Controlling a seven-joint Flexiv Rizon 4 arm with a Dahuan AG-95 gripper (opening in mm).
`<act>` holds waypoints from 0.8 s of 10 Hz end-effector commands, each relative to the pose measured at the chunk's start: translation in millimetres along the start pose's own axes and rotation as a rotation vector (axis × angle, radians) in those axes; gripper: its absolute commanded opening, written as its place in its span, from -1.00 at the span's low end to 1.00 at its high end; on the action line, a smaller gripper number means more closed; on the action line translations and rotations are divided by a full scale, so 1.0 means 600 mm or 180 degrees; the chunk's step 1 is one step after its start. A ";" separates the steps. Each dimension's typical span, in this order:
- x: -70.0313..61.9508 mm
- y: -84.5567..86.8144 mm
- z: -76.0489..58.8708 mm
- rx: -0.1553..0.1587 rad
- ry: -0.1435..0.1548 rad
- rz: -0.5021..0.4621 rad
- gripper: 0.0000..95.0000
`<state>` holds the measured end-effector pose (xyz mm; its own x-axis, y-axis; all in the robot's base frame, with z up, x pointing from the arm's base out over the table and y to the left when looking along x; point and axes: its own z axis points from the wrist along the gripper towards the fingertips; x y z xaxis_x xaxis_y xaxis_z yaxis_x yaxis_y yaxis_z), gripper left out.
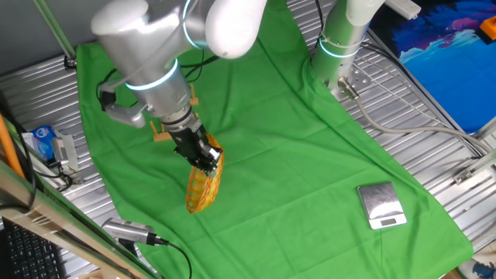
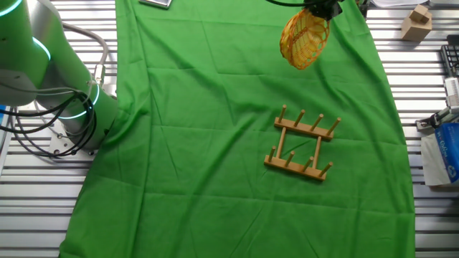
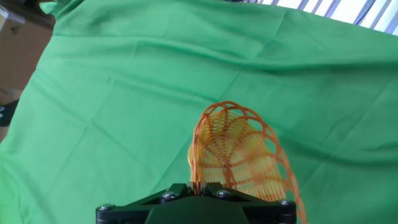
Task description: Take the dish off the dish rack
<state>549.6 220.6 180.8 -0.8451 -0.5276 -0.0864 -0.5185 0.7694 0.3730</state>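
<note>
The dish [image 1: 204, 186] is a yellow-orange woven oval tray, hanging on edge above the green cloth. My gripper [image 1: 203, 155] is shut on its upper rim. From the other fixed view the dish [image 2: 304, 39] hangs near the top of the picture, well away from the dish rack [image 2: 301, 143], which stands with bare pegs on the cloth. In the hand view the dish [image 3: 239, 155] stretches away from my gripper [image 3: 198, 185], its rim pinched between the two pads. In the first fixed view my arm hides most of the dish rack [image 1: 160, 136].
A green cloth [image 1: 294, 170] covers the slatted metal table. A square silver scale [image 1: 380, 205] lies at the right on the cloth. A second robot base [image 1: 341, 43] stands at the back. A small box [image 2: 416, 21] and blue packets [image 2: 443, 154] sit off the cloth.
</note>
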 end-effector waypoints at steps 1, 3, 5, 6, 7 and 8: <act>0.005 0.000 0.007 0.0010 -0.0001 -0.0018 -1.00; 0.005 0.000 0.008 0.0008 0.0003 -0.0031 -1.00; 0.006 0.001 0.009 0.0022 0.0026 -0.0059 -1.00; 0.007 0.001 0.009 0.0024 0.0034 -0.0069 -1.00; 0.007 0.001 0.009 -0.0022 0.0064 -0.0090 -1.00; 0.007 0.001 0.009 -0.0073 0.0157 -0.0226 -1.00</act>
<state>544.4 220.2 175.4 -0.8221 -0.5644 -0.0754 -0.5478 0.7478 0.3751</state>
